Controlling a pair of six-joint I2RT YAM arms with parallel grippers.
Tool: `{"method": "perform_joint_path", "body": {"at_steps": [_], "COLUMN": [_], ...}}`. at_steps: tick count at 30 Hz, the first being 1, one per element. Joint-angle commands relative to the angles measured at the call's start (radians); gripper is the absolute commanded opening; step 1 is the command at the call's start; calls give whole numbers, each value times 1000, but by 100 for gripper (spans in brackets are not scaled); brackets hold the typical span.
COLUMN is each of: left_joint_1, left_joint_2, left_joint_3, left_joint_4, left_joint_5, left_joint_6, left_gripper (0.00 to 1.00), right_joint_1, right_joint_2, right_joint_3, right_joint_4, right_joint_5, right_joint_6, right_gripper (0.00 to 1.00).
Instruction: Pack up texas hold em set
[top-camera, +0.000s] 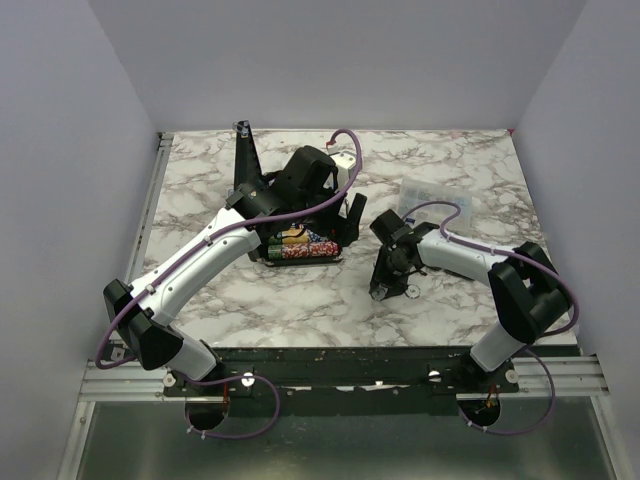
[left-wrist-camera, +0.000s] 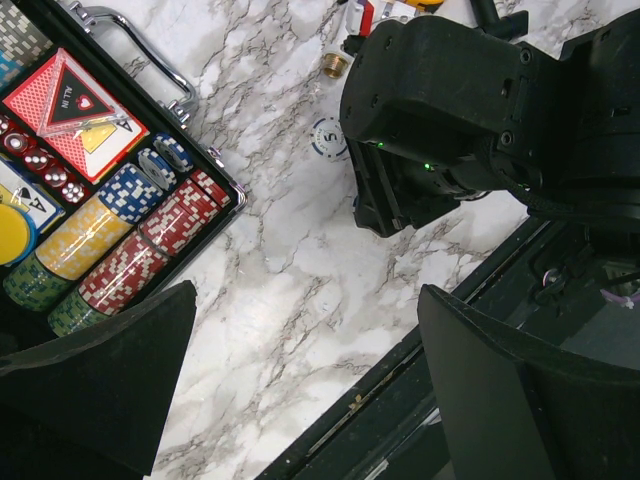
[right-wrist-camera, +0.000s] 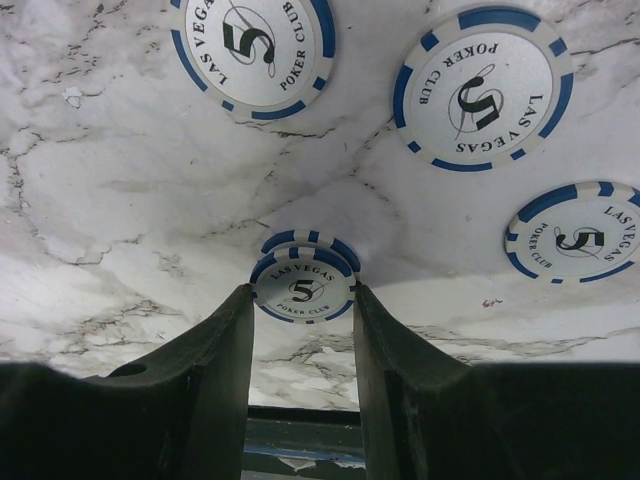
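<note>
The black case lies open mid-table, its tray holding rows of red, blue, yellow and green chips, a red triangle on cards, dice and a yellow disc. Its metal handle points right. My left gripper is open and empty over bare marble just right of the case. My right gripper is shut on a blue-and-white "5" chip at its fingertips, with a second chip right behind it. Three more such chips lie loose on the marble beyond.
A clear plastic box stands at the back right. A yellow-and-red tool and a brass piece lie beyond the right arm. The table's dark front rail runs in front of the left gripper.
</note>
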Motion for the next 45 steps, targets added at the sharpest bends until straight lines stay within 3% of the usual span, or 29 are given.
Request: {"method": "perform_joint_path", "body": {"at_steps": [1, 7, 15, 21, 28, 33, 45], "left_joint_1": [3, 3, 4, 3, 3, 1, 2], "left_joint_2": [-12, -13, -12, -12, -16, -18, -20], "left_joint_3": [9, 10, 10, 8, 9, 10, 8], "left_joint_4": [3, 0, 0, 1, 1, 1, 1], "left_joint_5": [2, 4, 6, 2, 7, 3, 5], "left_joint_6": [5, 5, 6, 7, 5, 6, 7], "left_gripper": [92, 92, 92, 92, 92, 92, 92], "right_joint_1": [9, 10, 11, 7, -98, -207, -237], "right_joint_2": [7, 18, 11, -45, -120, -145, -78], "right_joint_3": [6, 9, 26, 50, 5, -49, -63], "right_joint_4": [8, 5, -9, -65, -132, -124, -101], "right_joint_5": [7, 13, 25, 108, 147, 101, 108], "right_joint_6": [15, 14, 9, 7, -24, -82, -150], "right_gripper": [38, 43, 62, 69, 75, 76, 73]}}
